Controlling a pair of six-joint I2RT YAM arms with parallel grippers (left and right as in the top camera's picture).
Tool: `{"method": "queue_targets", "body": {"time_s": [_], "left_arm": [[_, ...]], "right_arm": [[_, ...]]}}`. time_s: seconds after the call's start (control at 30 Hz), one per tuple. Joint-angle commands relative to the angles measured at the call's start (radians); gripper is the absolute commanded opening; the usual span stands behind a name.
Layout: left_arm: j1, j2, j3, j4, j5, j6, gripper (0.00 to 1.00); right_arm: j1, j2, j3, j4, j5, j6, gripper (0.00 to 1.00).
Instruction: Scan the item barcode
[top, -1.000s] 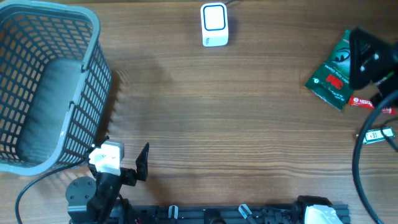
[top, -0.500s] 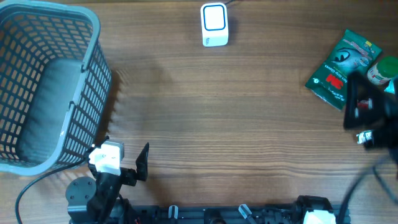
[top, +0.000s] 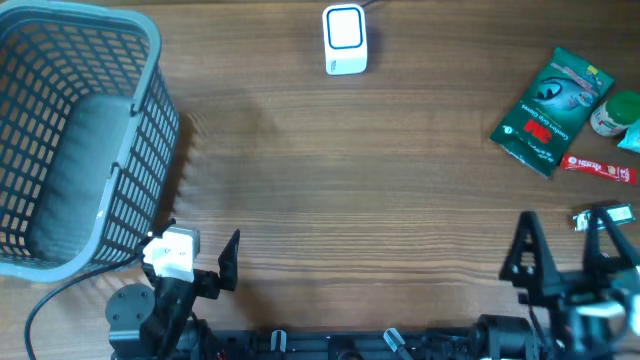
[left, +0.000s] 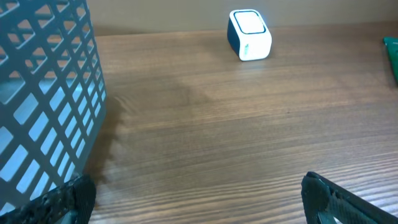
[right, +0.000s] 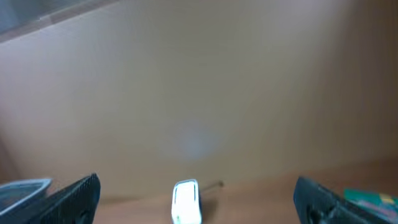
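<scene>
Left pincer: spread wide, empty, touching nothing. Low at 7 o'clock of the counter, angled toward 1 o'clock, close beside the grey basket. Right pincer: likewise gaping to full width, gripping nothing, at the counter's near edge at 5 o'clock, fingers aimed toward 12 o'clock.

Green packet flat on the counter at 2 o'clock, well apart from both pincers. White print and a red patch on its face, lettering too small to read. Just beside it, toward 3 o'clock, a red sachet with illegible white letters and a green-lidded container. White scanner at 12 o'clock, blue-framed window facing up.
</scene>
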Motion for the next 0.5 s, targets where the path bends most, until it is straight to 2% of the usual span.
{"method": "queue_targets", "body": {"time_s": [0.0, 0.2, 0.47], "left_arm": [[-0.005, -0.006, -0.005, 0.002, 0.012, -0.01, 1.0], [-0.005, -0.006, -0.005, 0.002, 0.012, -0.01, 1.0], [-0.005, -0.006, -0.005, 0.002, 0.012, -0.01, 1.0]], "right_arm": [[0.004, -0.068, -0.195, 0.151, 0.022, -0.004, 1.0], [0.004, -0.068, -0.424, 0.408, 0.026, -0.007, 1.0], [0.004, -0.068, -0.623, 0.608, 0.072, -0.006, 1.0]]}}
